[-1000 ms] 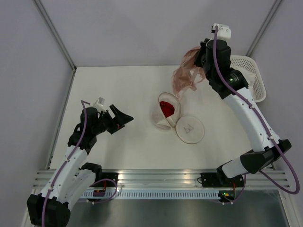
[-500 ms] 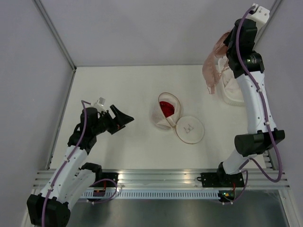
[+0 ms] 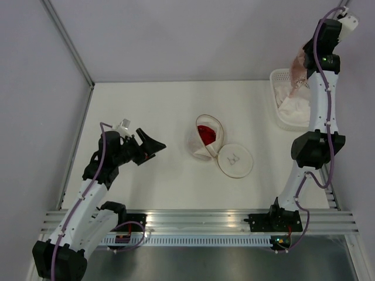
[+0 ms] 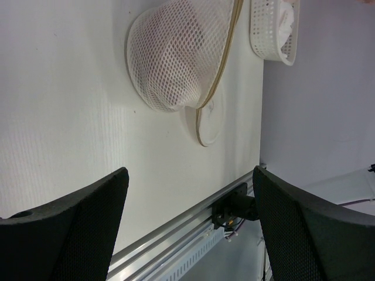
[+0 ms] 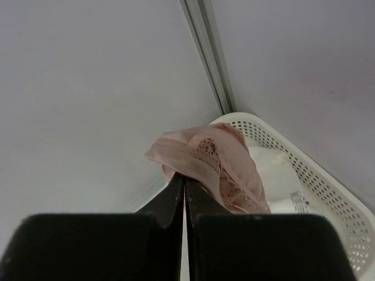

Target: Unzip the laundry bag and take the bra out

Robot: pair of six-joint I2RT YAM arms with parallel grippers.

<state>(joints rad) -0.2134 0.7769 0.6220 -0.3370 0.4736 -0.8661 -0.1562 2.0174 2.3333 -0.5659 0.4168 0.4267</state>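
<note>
Lowest in the top view, at the left, the left hand hovers over the desk with its fingers spread wide and nothing between them. It points toward the frame's centre, where the laundry bag lies well apart from it. The bag is already unzipped. Its round flap lies flat on the desk to the lower right of the mesh dome, and something red shows inside, though I cannot tell what.

Farther off, in the upper right corner of the frame, the right arm stands stretched up almost straight. The right hand is pinched together on the bra, a pink lacy bundle hanging bunched from the fingertips.

The white lattice basket sits below and behind the bra. From the top view the bra appears over the basket's upper rim, not its middle. The coming move likely turns on that relation. To drop the bra cleanly, I judge the hand should lower or shift toward the basket's centre before letting go, and only the right arm is placed for this.
</note>
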